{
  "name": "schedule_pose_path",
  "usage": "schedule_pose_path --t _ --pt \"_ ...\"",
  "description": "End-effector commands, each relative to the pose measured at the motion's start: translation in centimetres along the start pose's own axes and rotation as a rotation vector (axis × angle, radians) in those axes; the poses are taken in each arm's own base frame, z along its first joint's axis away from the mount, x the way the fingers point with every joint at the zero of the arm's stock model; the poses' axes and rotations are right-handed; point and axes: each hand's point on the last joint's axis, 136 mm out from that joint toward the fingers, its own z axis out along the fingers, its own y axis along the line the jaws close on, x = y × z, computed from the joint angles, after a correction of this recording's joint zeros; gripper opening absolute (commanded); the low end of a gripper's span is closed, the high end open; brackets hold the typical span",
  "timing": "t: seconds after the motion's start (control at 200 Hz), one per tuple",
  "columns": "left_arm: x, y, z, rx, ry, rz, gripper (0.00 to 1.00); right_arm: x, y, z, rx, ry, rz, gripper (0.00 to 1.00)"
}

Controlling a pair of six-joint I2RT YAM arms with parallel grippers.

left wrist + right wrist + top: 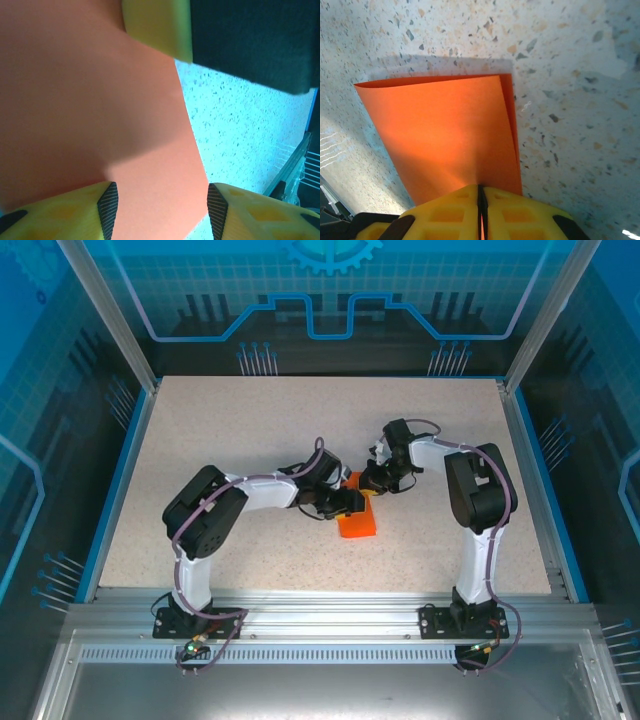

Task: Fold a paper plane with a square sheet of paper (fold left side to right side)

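We count one square sheet of paper, doubled over, lying mid-table between two grippers. The right gripper pinches one edge of it, fingers pressed together. The left gripper stands spread over it.

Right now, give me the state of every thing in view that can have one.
Thin orange-red square sheet of paper, folded over double, layers nearly aligned, one edge pinched.
Left gripper, open, jaws apart facing the paper.
Right gripper, shut on the paper's edge.
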Motion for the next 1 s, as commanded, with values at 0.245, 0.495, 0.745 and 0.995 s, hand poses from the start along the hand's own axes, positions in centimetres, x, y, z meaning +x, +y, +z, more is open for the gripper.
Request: schedule_pose_path --t 0.245,0.495,0.745,0.995 --pt "3.4 2.1 0.6 -0.025 0.037 -0.007 0.54 2.8 -4.6 1.3 0.202 0.080 0.075 0.11" --pt "5.4 1.6 -0.1 -0.023 0.052 0.023 0.54 2.7 -4.6 1.2 0.206 0.078 0.078 0.11" --pt "7.8 1.7 -0.1 -0.036 0.087 0.032 0.54 2.9 -4.7 1.3 0.211 0.084 0.080 0.11" --pt "10.4 1.3 0.1 -0.048 0.128 0.049 0.54 2.9 -4.7 1.4 0.213 0.085 0.082 0.11"
